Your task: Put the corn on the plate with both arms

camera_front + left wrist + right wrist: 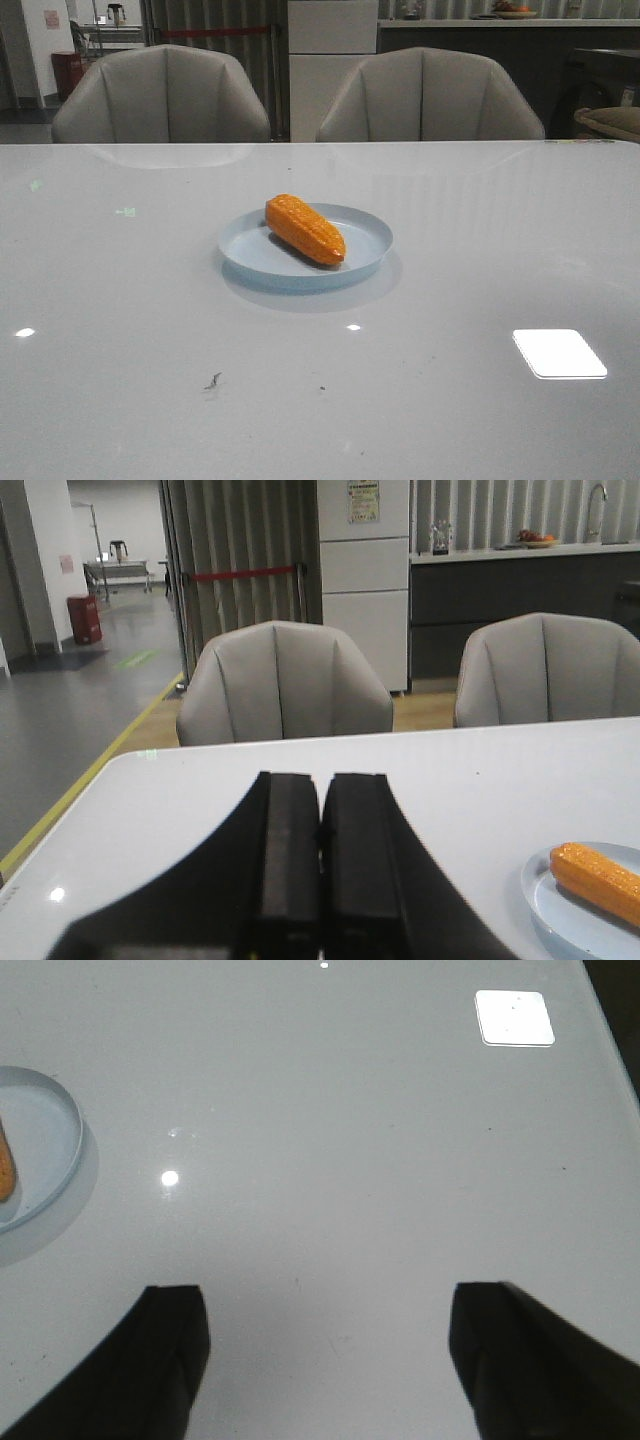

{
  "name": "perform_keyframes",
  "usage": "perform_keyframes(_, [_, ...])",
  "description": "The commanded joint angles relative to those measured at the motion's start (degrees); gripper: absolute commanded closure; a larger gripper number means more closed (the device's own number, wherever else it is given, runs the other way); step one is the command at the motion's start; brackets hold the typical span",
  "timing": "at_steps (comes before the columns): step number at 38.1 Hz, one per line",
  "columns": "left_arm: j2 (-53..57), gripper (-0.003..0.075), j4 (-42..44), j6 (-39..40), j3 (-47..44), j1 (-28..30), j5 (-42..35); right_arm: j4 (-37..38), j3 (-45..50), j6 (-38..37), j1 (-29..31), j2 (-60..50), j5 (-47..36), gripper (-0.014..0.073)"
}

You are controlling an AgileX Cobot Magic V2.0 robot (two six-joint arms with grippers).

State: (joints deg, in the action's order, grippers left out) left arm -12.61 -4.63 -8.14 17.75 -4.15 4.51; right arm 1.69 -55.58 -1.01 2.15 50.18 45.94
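The orange corn (304,229) lies across the pale blue plate (365,225) in the middle of the table in the front view. Neither arm shows in the front view. In the left wrist view my left gripper (321,780) is shut and empty, its jaws pressed together over bare table, with the corn (598,881) and plate (560,916) off to one side. In the right wrist view my right gripper (325,1300) is open and empty over bare table, apart from the plate (62,1140); a sliver of corn (5,1170) shows at the frame edge.
Two grey chairs (165,95) (430,95) stand behind the table's far edge. A bright light reflection (558,353) lies on the glossy table at the front right. A small dark speck (213,381) sits near the front.
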Motion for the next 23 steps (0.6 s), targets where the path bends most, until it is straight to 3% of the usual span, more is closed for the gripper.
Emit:
perform_keyframes(1, [5.5,0.0626,0.1,0.7,-1.5,0.2,-5.7,0.2,-1.5,0.1,0.3,-0.2,-4.4,-0.0010])
perform_keyframes(8, [14.4,0.0626,0.7,0.7,-5.5,0.2,-5.8,0.2,-1.5,0.1,0.3,-0.2,-4.4,-0.0010])
perform_keyframes(23, [14.2,0.0626,0.7,0.7,-16.5,0.2,-7.6,0.2,-1.5,0.1,0.3,-0.2,-3.7,-0.0010])
